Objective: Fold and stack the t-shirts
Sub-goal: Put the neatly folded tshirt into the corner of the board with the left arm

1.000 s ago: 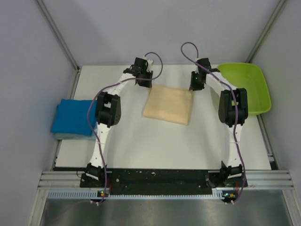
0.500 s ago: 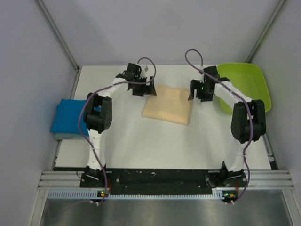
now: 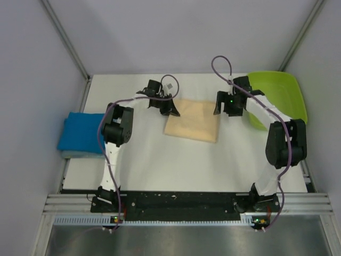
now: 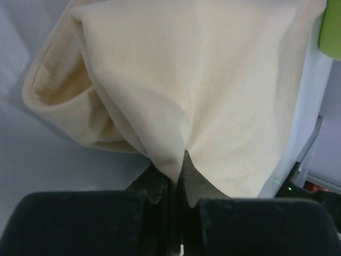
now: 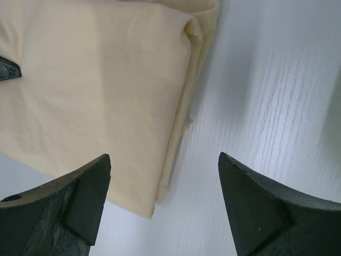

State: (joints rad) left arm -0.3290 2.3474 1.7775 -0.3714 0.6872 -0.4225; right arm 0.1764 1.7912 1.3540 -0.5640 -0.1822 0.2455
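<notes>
**Two grippers at the peach shirt: left just clamped, right just spread**

Top external: the left gripper (image 3: 171, 109) has swung in to the far-left corner of the peach-cream t-shirt (image 3: 193, 121) within the last second. The right gripper (image 3: 221, 106) has lifted away from the shirt's far-right corner. The shirt lies folded mid-table (image 3: 176, 165). The blue t-shirt (image 3: 80, 132) sits as a folded square at the left edge, well apart and unmoved. The lime-green tray (image 3: 282, 93) at far right shows nothing inside (the right arm hides part of it).

Left wrist: the fingers are clenched on a pucker of peach cloth (image 4: 202, 80), after standing wide half a second ago. My read is that a lift or carry is being set up, likely toward the blue shirt for stacking.

Right wrist: the fingers are released and spread wide, straddling the shirt's edge (image 5: 96, 85), with nothing grasped yet. It would probably need to close before any two-handed lift.
</notes>
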